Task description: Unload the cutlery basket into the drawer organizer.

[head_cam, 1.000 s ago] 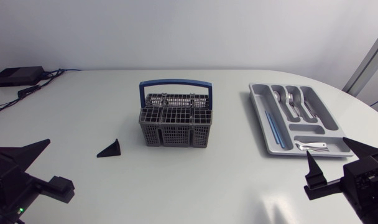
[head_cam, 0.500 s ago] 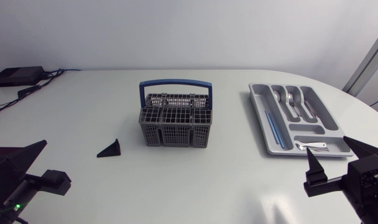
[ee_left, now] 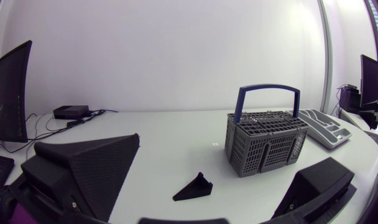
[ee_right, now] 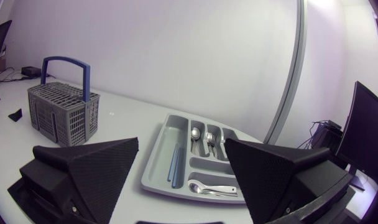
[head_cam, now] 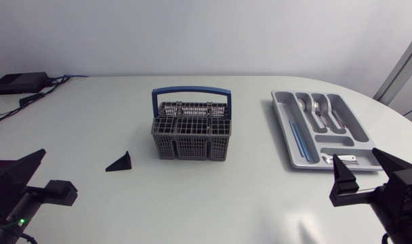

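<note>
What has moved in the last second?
The left end effector drew back slightly toward the table's left edge; the right end effector edged slightly toward the tray. Both are open, holding nothing. The basket, tray and black wedge stayed put.

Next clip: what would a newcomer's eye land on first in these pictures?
The grey cutlery basket with its upright blue handle stands mid-table and draws the eye first. Towards the right arm's side lies the grey drawer organizer, with cutlery already in its compartments. A small black wedge sits alone on the white table, on the basket's other side.
</note>
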Controlling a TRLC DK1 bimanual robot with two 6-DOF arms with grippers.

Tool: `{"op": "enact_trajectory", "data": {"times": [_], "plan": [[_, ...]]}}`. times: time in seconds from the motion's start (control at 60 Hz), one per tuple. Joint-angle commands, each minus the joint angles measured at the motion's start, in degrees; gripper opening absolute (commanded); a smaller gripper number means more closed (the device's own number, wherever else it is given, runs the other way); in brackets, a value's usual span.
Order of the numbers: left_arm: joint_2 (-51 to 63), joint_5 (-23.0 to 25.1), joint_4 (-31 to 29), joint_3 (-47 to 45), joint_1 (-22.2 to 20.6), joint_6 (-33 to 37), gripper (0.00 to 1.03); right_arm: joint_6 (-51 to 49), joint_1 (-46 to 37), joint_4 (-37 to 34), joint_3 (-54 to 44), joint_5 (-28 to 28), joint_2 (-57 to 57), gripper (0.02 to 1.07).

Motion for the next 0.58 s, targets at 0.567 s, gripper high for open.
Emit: {"op": "enact_trajectory", "data": {"times": [0.567], "plan": [[0.23, -6.07, 4.54, -2.63, -3.29, -1.58, 0.99, 12.95, 1.06, 4.73, -2.48, -0.21, 0.01, 1.02]]}}
